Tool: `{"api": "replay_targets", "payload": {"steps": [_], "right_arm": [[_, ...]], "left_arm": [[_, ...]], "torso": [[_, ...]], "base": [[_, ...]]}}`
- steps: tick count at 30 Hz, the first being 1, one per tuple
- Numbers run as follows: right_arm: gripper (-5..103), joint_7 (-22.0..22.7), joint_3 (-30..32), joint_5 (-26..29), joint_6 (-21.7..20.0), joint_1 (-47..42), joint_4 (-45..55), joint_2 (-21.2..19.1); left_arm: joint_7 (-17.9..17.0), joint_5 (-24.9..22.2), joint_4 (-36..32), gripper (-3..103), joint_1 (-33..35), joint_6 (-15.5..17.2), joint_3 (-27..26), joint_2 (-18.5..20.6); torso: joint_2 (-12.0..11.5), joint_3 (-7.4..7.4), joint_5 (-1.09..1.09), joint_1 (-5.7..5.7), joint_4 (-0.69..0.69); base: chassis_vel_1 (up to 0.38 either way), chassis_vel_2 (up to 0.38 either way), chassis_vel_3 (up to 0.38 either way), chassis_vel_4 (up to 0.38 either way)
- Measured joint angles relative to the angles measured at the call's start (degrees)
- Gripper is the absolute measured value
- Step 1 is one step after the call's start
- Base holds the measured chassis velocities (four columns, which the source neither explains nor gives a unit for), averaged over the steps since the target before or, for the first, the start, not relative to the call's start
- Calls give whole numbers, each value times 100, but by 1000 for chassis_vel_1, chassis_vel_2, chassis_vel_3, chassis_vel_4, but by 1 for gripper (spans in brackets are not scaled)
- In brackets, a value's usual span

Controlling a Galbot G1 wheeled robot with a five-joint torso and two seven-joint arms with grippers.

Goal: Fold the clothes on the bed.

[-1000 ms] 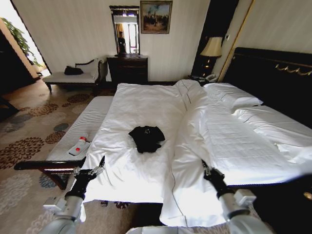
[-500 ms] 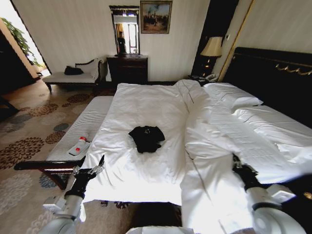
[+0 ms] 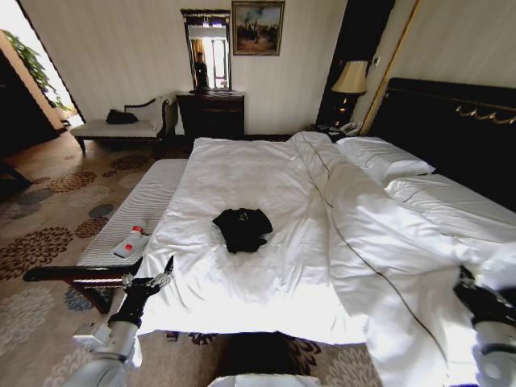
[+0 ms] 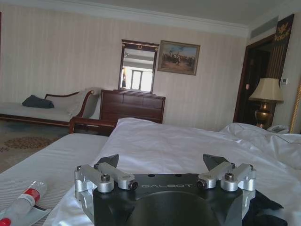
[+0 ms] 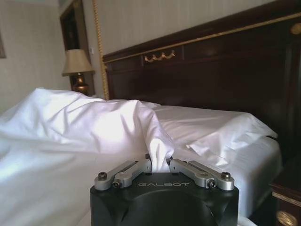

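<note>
The clothes, a crumpled black T-shirt (image 3: 242,228), lie in a heap on the white bed (image 3: 242,173), left of its middle. Its edge also appears in the left wrist view as the T-shirt (image 4: 264,210). My left gripper (image 3: 155,280) hovers open at the bed's near left corner, well short of the shirt; the left gripper (image 4: 161,162) holds nothing. My right gripper (image 3: 469,286) is far out at the right edge, shut on a fold of the white duvet (image 3: 379,234). The right wrist view shows the right gripper (image 5: 159,162) pinching the duvet (image 5: 94,127).
A grey striped bench (image 3: 141,205) stands along the bed's left side with a white red-capped bottle (image 3: 131,240) on it. Pillows (image 3: 383,157) and the dark headboard (image 3: 439,121) are at the right. A dresser (image 3: 211,113), chaise (image 3: 121,125) and lamp (image 3: 351,79) line the far wall.
My right gripper has swung far to the right, dragging the duvet fold with it and baring more flat sheet beside the shirt. The left arm and the shirt have stayed put.
</note>
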Motion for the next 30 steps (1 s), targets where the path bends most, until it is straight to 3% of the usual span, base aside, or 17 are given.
{"api": "replay_targets", "payload": {"steps": [14,30], "right_arm": [[0,44,593,-165,108,223,-1225,-171],[0,25,1011,-641,385,550,-2865,-1001]], "left_arm": [[-6,12,41,100,-12,4,8,-20],[-62,40,12,100,-17,50,38,-21]], "torso": [[0,0,0,0,1],[-1,1,2,0,8]], "base": [[0,0,0,0],[0,0,0,0]]}}
